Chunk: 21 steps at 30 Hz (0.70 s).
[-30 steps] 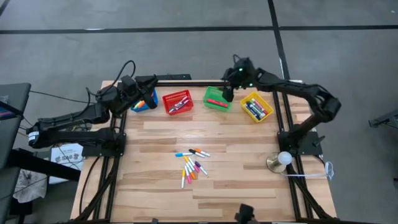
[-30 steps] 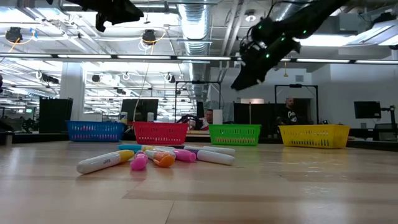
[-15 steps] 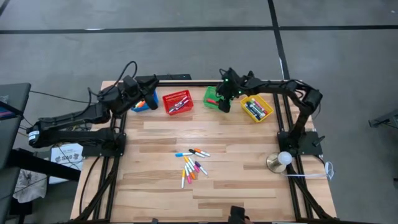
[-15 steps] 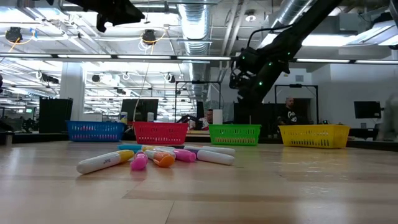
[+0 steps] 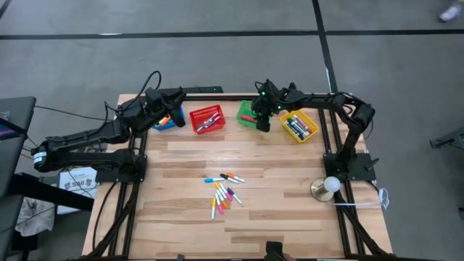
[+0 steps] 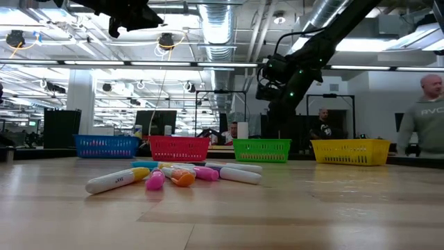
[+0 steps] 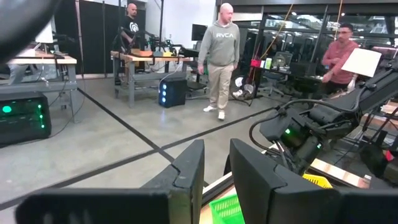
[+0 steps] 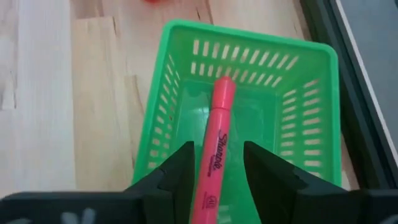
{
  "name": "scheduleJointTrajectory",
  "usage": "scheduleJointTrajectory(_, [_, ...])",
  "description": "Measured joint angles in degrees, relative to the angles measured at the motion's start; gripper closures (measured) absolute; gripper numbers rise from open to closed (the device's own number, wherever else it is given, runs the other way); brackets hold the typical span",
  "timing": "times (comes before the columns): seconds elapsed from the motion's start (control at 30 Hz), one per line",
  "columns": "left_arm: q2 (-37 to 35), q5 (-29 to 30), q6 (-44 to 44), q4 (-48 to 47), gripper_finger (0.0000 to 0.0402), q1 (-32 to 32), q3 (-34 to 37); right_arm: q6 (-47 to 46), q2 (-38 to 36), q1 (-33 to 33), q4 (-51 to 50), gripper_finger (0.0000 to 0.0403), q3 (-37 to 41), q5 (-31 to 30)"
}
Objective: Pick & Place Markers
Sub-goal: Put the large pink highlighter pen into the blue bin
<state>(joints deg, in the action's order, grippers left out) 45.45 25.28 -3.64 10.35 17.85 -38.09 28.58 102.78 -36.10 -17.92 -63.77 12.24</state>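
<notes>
A loose heap of markers [image 5: 225,190] lies on the wooden table's middle, seen close in the low view [image 6: 173,176]. My right gripper [image 5: 263,123] hangs open above the green basket [image 5: 249,114], pointing down. In its wrist view a pink marker [image 8: 219,118] lies in that basket [image 8: 249,37], below and between my right gripper's [image 8: 217,149] fingers, with clear gaps on both sides. My left gripper [image 5: 172,116] is held high over the blue basket [image 5: 167,122], pointing level toward the table's right; its fingers [image 7: 216,144] stand a little apart with nothing between them.
Four mesh baskets stand in a row along the far edge: blue, red [image 5: 206,119], green, yellow [image 5: 299,125], the yellow and red ones holding markers. A round white lamp-like thing [image 5: 330,186] sits at the right edge. People stand in the room beyond [image 6: 424,118].
My right arm has drawn its elbow in toward the table, and its gripper has tipped from a slant to pointing steeply down over the green basket, shifting slightly toward the near edge. A person has walked into the room behind.
</notes>
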Motion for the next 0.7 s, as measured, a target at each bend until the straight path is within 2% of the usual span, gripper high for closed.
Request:
scheduleJointTrajectory(0.2, [0.0, 0.0, 0.0, 0.0, 0.0325, 0.0, 0.0, 0.3, 0.0, -0.2, 0.1, 0.0278, 0.0, 4.5])
scheduleJointTrajectory(0.53, [0.0, -1.3, -1.4, 0.2, 0.0325, 0.0, 0.0, -1.2, 3.7, 0.0, -2.1, 0.0214, 0.0, 3.6])
scheduleJointTrajectory(0.7, [-0.1, -1.2, -1.4, 0.2, 0.0325, 0.0, 0.0, -1.6, 5.9, 0.6, -0.1, 0.0205, -0.9, 2.8])
